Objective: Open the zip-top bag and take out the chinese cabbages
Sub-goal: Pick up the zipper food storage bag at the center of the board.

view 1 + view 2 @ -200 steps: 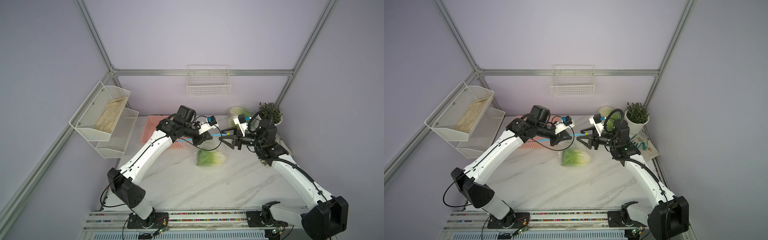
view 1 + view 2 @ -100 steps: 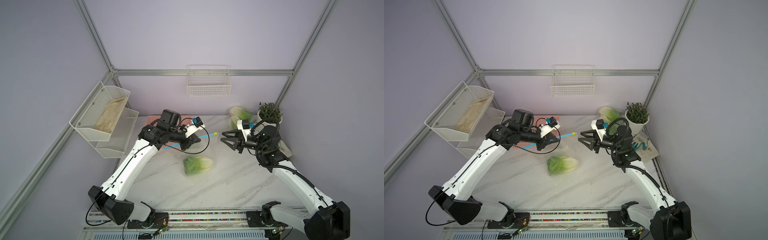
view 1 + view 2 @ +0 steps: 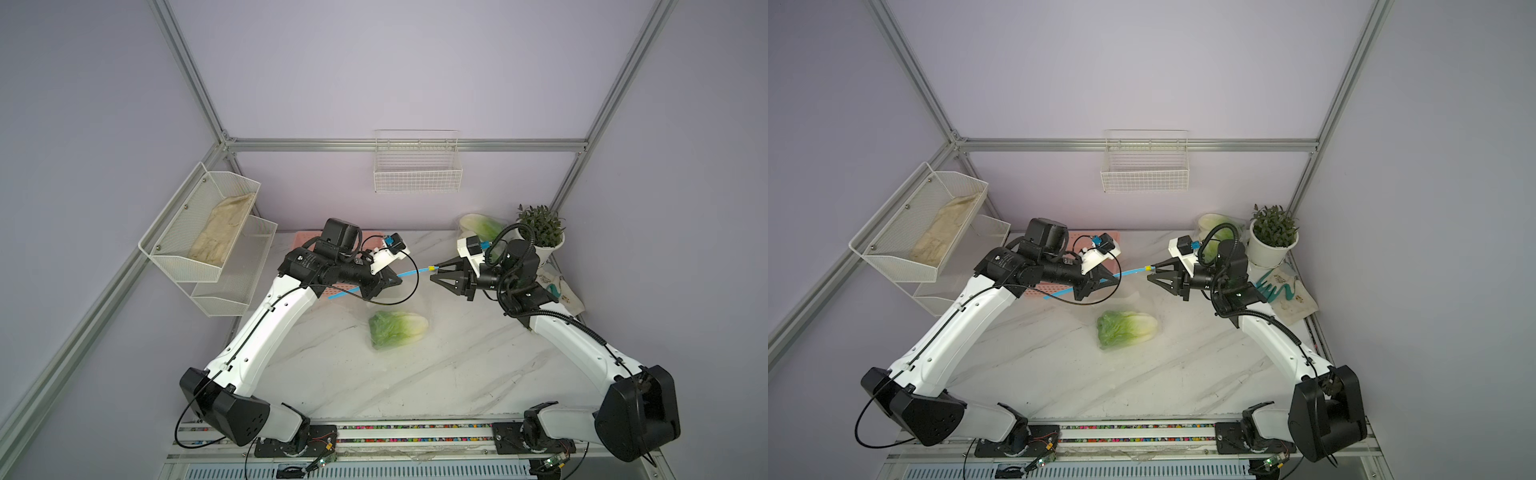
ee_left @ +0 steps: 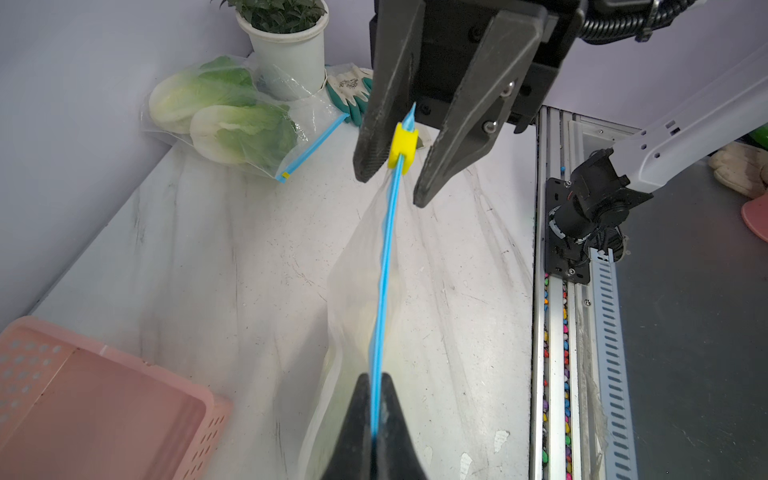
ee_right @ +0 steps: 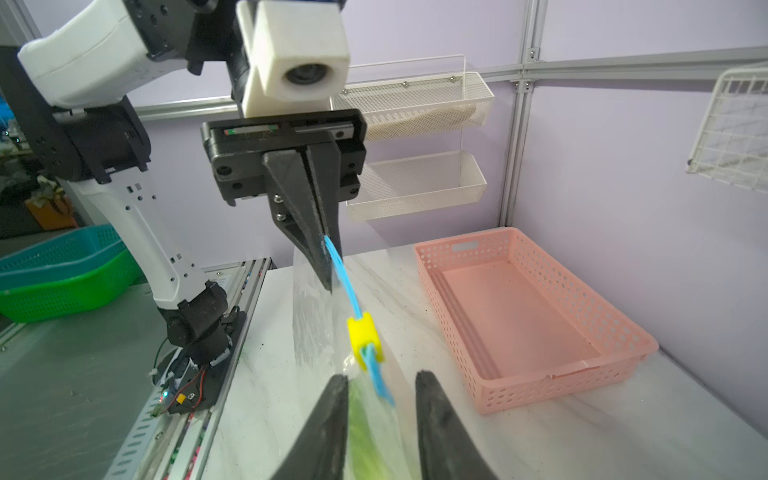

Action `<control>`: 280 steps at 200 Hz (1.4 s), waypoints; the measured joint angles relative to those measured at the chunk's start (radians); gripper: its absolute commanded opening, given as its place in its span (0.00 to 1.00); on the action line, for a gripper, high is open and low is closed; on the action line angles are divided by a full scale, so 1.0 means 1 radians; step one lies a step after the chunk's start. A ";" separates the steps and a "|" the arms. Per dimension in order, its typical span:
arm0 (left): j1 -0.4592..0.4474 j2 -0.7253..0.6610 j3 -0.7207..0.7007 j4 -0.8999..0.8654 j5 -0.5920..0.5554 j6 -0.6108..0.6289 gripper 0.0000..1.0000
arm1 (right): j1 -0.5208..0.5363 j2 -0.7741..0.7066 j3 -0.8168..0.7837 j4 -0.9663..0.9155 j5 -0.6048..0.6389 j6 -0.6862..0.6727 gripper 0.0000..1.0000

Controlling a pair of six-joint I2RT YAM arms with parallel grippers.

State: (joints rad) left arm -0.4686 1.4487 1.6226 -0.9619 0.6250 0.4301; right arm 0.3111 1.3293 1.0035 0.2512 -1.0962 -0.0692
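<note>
As the bag (image 4: 361,299) hung between the claws, left claw (image 3: 395,280): clenched on the zip (image 4: 384,270), partway along it.
Cabbage (image 3: 397,330): inside the bag, low, under the gap between both claws.
Slider (image 4: 402,147): at the zip's end, between the fingers (image 4: 378,124) of the right claw (image 4: 390,187).
Right claw: released; one finger touched the slider, its mate stood off.
Best move: probably to close squarely on the slider, then draw it toward the left claw, zip taut.
Left wrist only: that one-sided contact, and two more cabbages (image 4: 224,112) in a second bag (image 4: 305,108) beyond the right claw.
Top views only: the hanging cabbage whole.
</note>
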 measured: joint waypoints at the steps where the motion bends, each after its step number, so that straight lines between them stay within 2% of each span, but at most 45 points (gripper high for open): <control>1: 0.000 0.001 0.000 0.000 0.000 0.000 0.00 | 0.000 0.000 0.001 -0.002 0.000 0.001 0.21; 16: 0.003 0.010 0.000 0.000 0.000 0.000 0.00 | 0.006 0.009 0.011 -0.005 -0.009 -0.011 0.12; 30: 0.004 0.011 0.000 0.001 0.000 0.000 0.00 | 0.008 0.011 0.016 -0.013 -0.019 -0.017 0.10; 40: 0.006 0.011 0.000 0.001 0.001 0.000 0.00 | 0.009 0.012 0.018 -0.021 -0.022 -0.023 0.12; 49: 0.008 0.011 0.000 0.001 0.002 0.001 0.00 | 0.009 0.012 0.020 -0.031 -0.022 -0.031 0.18; 88: 0.015 0.011 0.000 0.001 0.015 0.004 0.00 | 0.011 0.012 0.021 -0.067 -0.014 -0.068 0.17; 101: 0.017 0.011 0.000 0.002 0.018 0.004 0.00 | 0.011 0.012 0.021 -0.088 -0.013 -0.079 0.12; 120: 0.018 0.012 0.000 0.002 0.020 0.005 0.00 | 0.011 0.012 0.022 -0.107 -0.011 -0.097 0.12; 135: 0.019 0.012 0.000 0.001 0.023 0.007 0.00 | 0.011 0.012 0.024 -0.122 -0.010 -0.103 0.00; 155: 0.021 0.012 0.000 0.001 0.027 0.008 0.00 | 0.011 0.012 0.032 -0.142 -0.005 -0.118 0.00; 165: 0.022 0.013 0.000 0.002 0.027 0.008 0.13 | 0.011 0.012 0.037 -0.149 -0.004 -0.121 0.00; 169: 0.023 0.014 0.000 0.002 0.029 0.008 0.23 | 0.011 0.012 0.038 -0.150 -0.003 -0.121 0.00; 175: 0.023 0.014 0.000 0.003 0.029 0.014 0.45 | 0.011 0.012 0.040 -0.154 -0.002 -0.122 0.00; 180: 0.023 0.015 0.000 0.004 0.031 0.013 0.59 | 0.011 0.012 0.042 -0.157 -0.002 -0.123 0.00; 191: 0.023 0.015 0.000 0.007 0.035 0.016 0.73 | 0.011 0.012 0.043 -0.165 -0.002 -0.126 0.00; 204: 0.023 0.017 0.000 0.022 0.045 0.014 0.77 | 0.011 0.012 0.046 -0.178 -0.002 -0.128 0.00; 240: -0.011 0.055 0.012 0.085 0.041 -0.009 0.75 | 0.011 0.012 0.055 -0.201 -0.002 -0.131 0.00; 280: -0.095 0.177 0.090 0.113 0.040 -0.011 0.66 | 0.011 0.012 0.055 -0.215 -0.002 -0.131 0.00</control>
State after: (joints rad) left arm -0.5640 1.6257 1.7130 -0.8486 0.6651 0.4191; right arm 0.3218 1.3411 1.0580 0.0364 -1.0977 -0.2001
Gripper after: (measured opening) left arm 0.689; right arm 0.043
